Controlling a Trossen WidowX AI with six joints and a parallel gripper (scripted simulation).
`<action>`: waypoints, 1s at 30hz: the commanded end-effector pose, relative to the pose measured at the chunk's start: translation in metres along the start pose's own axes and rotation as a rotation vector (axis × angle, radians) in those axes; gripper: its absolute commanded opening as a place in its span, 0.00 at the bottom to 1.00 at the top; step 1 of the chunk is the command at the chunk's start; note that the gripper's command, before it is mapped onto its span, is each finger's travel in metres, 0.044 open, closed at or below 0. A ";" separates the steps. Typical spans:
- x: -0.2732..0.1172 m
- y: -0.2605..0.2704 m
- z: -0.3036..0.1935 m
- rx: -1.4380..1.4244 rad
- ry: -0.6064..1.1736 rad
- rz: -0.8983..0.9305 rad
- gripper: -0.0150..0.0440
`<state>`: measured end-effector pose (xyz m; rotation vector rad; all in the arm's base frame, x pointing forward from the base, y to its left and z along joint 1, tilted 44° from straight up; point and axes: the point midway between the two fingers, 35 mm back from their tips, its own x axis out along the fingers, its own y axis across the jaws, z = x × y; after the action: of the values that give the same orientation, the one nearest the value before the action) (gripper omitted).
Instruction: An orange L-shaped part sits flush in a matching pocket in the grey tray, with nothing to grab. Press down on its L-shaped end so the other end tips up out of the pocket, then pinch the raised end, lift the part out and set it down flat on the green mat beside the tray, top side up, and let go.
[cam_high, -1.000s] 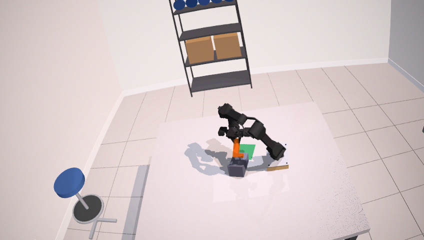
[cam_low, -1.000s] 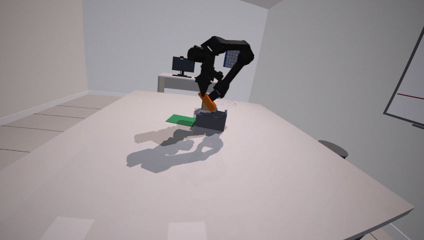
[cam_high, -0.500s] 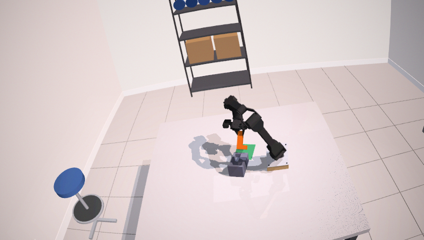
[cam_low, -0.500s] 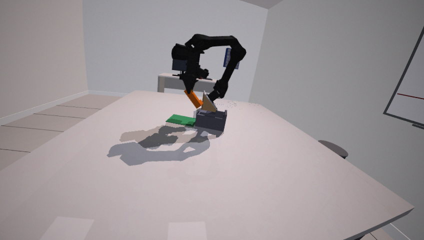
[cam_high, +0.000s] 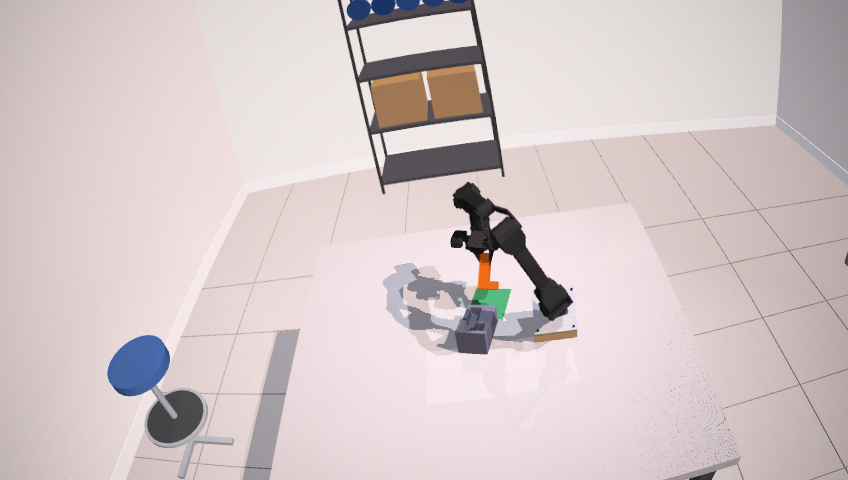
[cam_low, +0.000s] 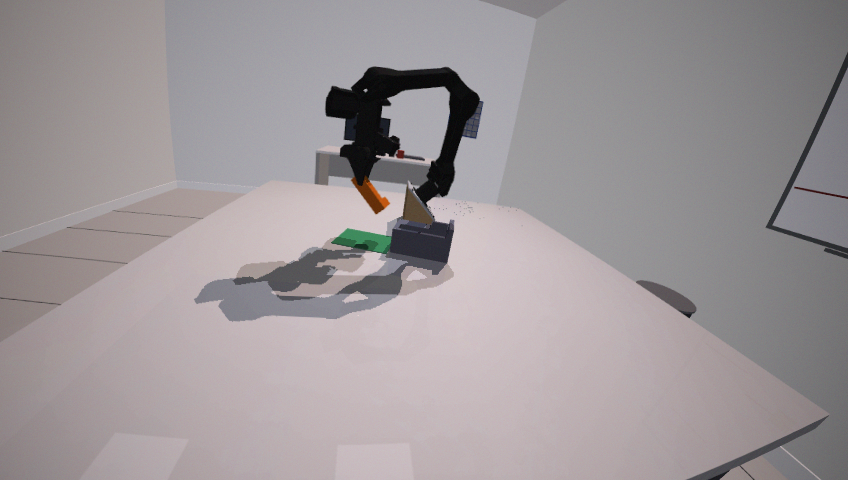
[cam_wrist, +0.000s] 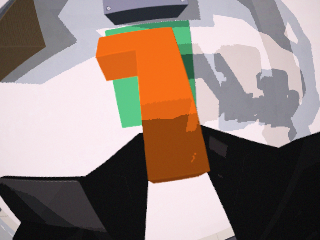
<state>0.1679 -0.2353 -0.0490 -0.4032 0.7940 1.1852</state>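
Observation:
My gripper is shut on the straight end of the orange L-shaped part. The part hangs in the air, tilted, its L-shaped end lower than the pinched end. It is above the green mat and touches neither mat nor tray. The grey tray stands beside the mat, its pocket without the part. In the wrist view the part hides much of the mat.
The arm's base stands on a white plate with a wooden wedge, beside the mat and tray. All stand on the pale table. A shelf rack and a blue stool stand off the table.

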 end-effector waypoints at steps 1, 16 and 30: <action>0.005 0.001 -0.001 -0.004 0.000 0.005 0.25; 0.029 0.000 -0.001 -0.004 0.000 0.005 0.25; 0.052 0.001 0.000 -0.005 -0.001 0.004 0.25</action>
<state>0.1747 -0.2047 -0.0841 -0.4133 0.7935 1.1949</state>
